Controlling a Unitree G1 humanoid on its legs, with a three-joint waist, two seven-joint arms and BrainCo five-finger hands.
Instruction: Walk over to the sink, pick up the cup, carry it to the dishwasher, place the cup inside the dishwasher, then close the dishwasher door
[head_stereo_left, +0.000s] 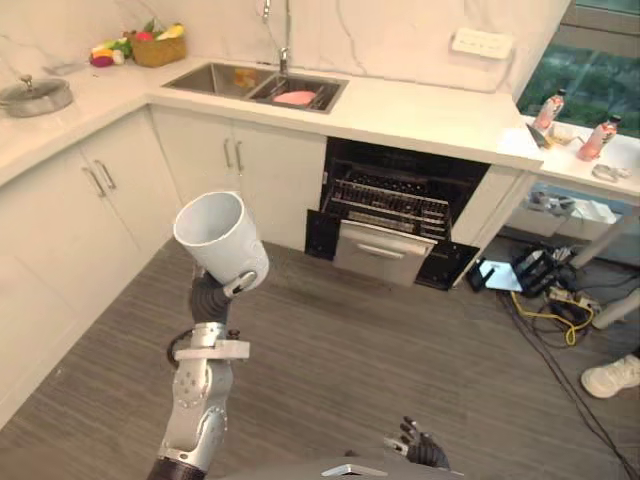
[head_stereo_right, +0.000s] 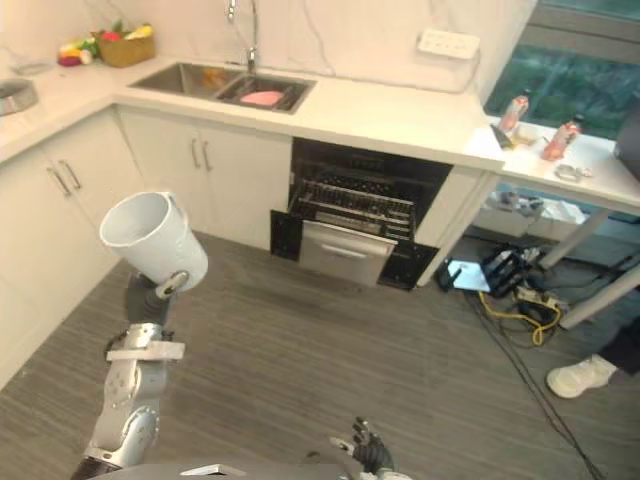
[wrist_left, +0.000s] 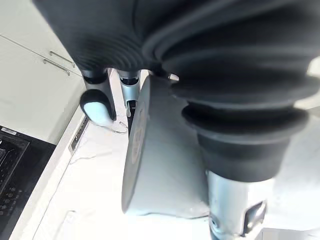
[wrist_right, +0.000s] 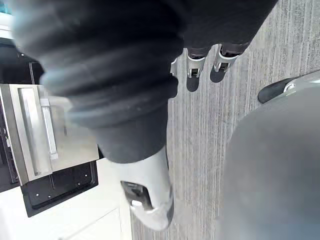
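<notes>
Aloft, cup (head_stereo_left: 222, 240) tilts, mouth up-left.

The right hand (wrist_right: 131, 92), under its dark ribbed cover, hangs above the grey wood-grain floor (wrist_right: 200, 150). Its silver dark-tipped fingers (wrist_right: 194, 64) are relaxed and hold nothing. Beside the hand, a stainless-steel dishwasher front panel (wrist_right: 27, 132) with a bar handle sits in a black frame (wrist_right: 55, 192).

Palm of left robot hand (head_stereo_left: 239, 284) behind cup (head_stereo_left: 214, 236)
</notes>
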